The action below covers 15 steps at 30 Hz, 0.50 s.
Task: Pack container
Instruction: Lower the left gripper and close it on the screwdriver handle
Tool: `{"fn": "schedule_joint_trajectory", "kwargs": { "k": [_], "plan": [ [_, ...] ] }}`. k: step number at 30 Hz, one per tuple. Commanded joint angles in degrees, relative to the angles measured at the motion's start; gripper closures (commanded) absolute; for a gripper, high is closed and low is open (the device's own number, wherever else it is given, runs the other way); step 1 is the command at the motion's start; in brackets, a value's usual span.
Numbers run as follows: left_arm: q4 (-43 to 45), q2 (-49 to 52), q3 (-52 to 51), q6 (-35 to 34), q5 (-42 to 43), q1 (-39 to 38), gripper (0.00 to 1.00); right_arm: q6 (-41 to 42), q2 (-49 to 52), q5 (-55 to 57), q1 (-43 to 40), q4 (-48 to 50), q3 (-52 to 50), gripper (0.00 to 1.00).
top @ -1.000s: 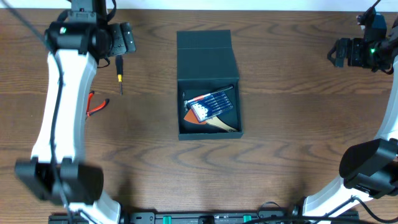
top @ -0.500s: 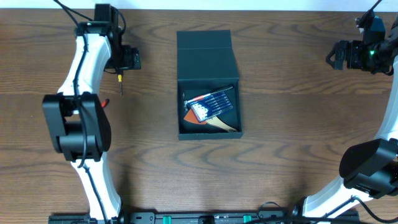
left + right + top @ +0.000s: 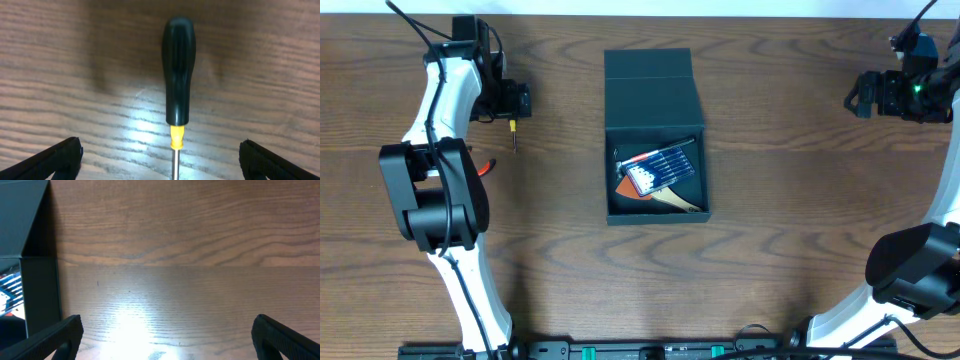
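Two open robot grippers over a wood-grain table, an open dark box lying between them.

The left gripper (image 3: 166,161) hangs with its blunt black fingers spread wide, holding nothing, just above a screwdriver (image 3: 178,75) that lies flat between them: a smooth, rounded black handle, a yellow collar and a thin metal shaft. Near that arm lie pliers (image 3: 475,170) with red handles. The right gripper (image 3: 170,337) is also spread wide and holding nothing, over bare brown table (image 3: 800,180) at the far right edge, well apart from the box. The box (image 3: 648,90), matte dark teal-grey card with square corners, sits mid-table with its flap lid folded back flat. Inside lie a glossy clear packet (image 3: 658,165) of slim tools and a tan, wedge-shaped piece (image 3: 672,202).
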Motion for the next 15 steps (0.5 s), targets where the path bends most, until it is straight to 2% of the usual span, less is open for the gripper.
{"fn": "schedule_joint_trajectory", "kwargs": {
  "k": [1, 8, 15],
  "plan": [
    [1.7, 0.9, 3.0, 1.4, 0.7, -0.3, 0.02, 0.8, 0.3, 0.2, -0.1, -0.3, -0.1, 0.01],
    [6.0, 2.2, 3.0, 1.4, 0.7, -0.3, 0.02, 0.8, 0.3, 0.2, -0.1, -1.5, -0.1, 0.01],
    [6.5, 5.5, 3.0, 1.4, 0.7, -0.5, 0.01, 0.9, 0.3, 0.2, -0.1, -1.9, -0.1, 0.01]
  ]
}}
